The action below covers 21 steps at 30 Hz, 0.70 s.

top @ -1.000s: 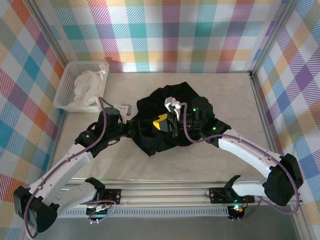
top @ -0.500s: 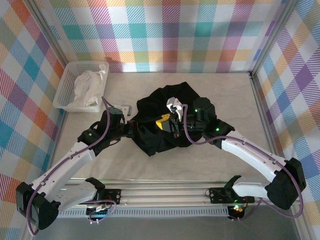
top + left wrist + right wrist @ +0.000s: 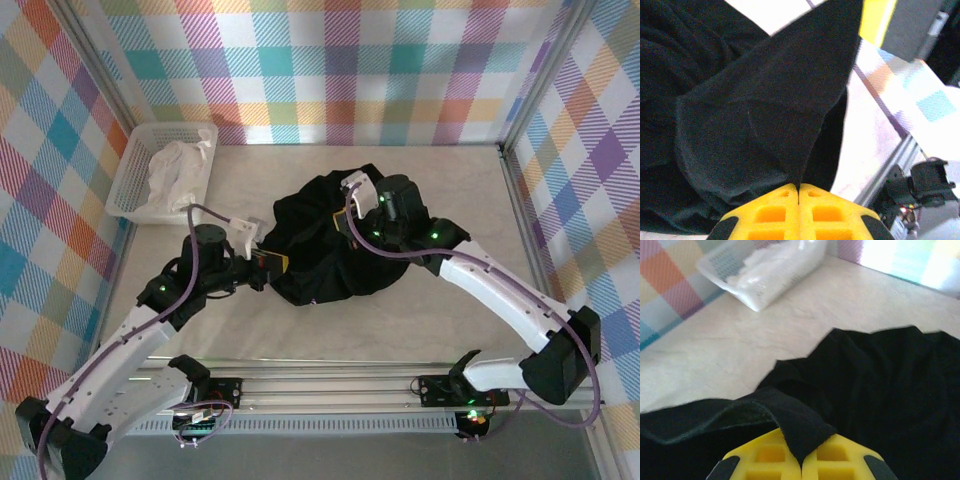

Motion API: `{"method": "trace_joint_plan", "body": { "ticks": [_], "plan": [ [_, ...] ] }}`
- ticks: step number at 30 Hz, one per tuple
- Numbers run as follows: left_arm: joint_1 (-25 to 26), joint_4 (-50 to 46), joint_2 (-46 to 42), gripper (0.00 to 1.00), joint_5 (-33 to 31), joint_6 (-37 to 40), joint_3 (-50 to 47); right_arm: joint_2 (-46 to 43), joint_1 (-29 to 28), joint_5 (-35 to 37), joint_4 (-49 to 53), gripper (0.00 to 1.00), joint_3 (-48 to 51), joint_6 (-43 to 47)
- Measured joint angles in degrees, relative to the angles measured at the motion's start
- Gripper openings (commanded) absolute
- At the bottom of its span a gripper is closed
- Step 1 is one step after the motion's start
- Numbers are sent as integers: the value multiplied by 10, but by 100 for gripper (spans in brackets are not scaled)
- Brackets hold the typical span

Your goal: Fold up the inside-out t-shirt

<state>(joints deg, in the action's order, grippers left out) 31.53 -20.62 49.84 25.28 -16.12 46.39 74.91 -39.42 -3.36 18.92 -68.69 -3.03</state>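
Inside-out t-shirt: black short-sleeved fabric t-shirt (image 3: 325, 255), bunched in a heap mid-way across the pale marbled table (image 3: 450, 180), between the two arms.
Left gripper: yellow-fingered left gripper (image 3: 799, 192) is pressed together on a fold of black cloth at the heap's left edge, and the fabric rises taut from the tips.
Right gripper: yellow-fingered right gripper (image 3: 801, 455) is pinched on a flap of the shirt's edge at the heap's far side.
Just changed: the left jaws have finished closing, so both arms now hold cloth.
Meaning: probably ready to draw the shirt apart and flatten it; no fold is made yet.
Against a second ago: the grippers sat closer together. Now the left has moved only a little and the right has moved toward the far edge.
Unmoved: white plastic basket (image 3: 125, 180) with white cloth (image 3: 175, 170) in the far-left corner.
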Motion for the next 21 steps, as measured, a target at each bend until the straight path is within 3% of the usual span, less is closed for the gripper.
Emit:
{"method": "trace_joint_plan", "body": {
  "ticks": [5,11,16,19,21],
  "plan": [
    [61,-5,63,2,-12,30,2,16,13,10,37,0,-24,-8],
    [71,1,104,4,-47,42,2,32,16,-21,47,0,-31,-10],
    [71,18,99,0,-108,34,-6,42,16,-74,61,0,-30,4],
    [72,43,77,1,-110,26,-29,29,16,-120,69,0,-7,12],
    [79,54,51,6,-103,18,-53,-1,16,-148,87,6,38,9]
  ]
}}
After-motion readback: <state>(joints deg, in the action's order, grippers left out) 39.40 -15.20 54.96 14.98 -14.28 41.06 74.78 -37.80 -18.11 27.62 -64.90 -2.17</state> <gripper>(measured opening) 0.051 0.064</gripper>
